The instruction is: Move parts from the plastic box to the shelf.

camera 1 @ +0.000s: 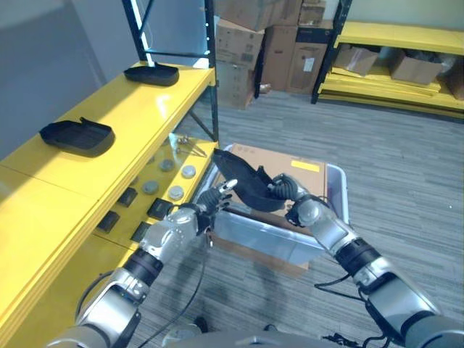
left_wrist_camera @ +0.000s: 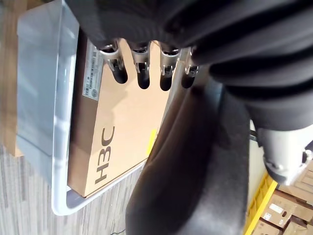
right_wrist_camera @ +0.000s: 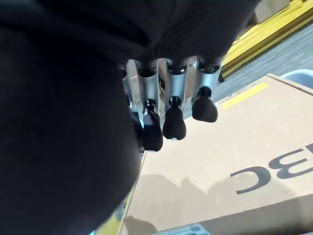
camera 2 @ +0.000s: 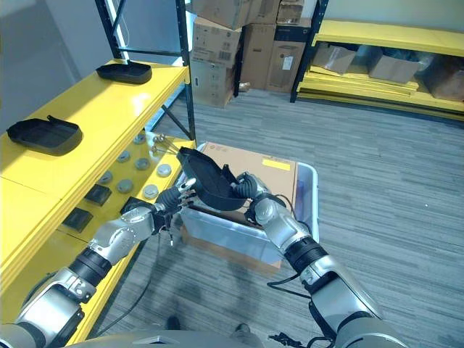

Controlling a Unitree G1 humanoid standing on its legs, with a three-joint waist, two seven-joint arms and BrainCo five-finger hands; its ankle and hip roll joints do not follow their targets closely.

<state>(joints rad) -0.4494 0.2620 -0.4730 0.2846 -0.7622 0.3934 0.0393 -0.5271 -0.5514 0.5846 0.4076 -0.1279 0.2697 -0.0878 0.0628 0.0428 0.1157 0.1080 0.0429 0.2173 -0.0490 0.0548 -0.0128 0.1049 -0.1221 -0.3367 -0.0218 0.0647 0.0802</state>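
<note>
Right hand (camera 1: 290, 190) has its fingers curled round the black moulded part (camera 1: 245, 181) and holds it above the clear plastic box (camera 1: 290, 243), over the cardboard carton (camera 1: 293, 170) lying inside. Left hand (camera 1: 212, 199) reaches in from the shelf side; its fingertips meet the part's near edge, fingers fairly straight, so I log it as open and supporting, not gripping.

Judgement: the step in hand is the carry or hand-over toward the yellow shelf (camera 1: 145, 116).
- Keep the part level and clear of the box rim as you swing it toward the robot's left.
- If the left hand is to take it, get its fingers and thumb closed round the edge before the right lets go; otherwise the part may tip.
- Aim for bare shelf top between the near black tray (camera 1: 76, 135) and the far black tray (camera 1: 151, 73), which already sit there well apart.
- Watch the dark upright post (camera 1: 210, 69) at the shelf's end.

View differences: both eye views give the whole layout, shelf, trays, and small round and dark items on the lower ledge (camera 2: 119, 185). Left wrist view shows the left fingers (left_wrist_camera: 142, 73) straight over the carton, with the part's dark curved body close beside. Right wrist view shows right fingers (right_wrist_camera: 173, 122) bent downward against the dark part, which blocks most of that side.
</note>
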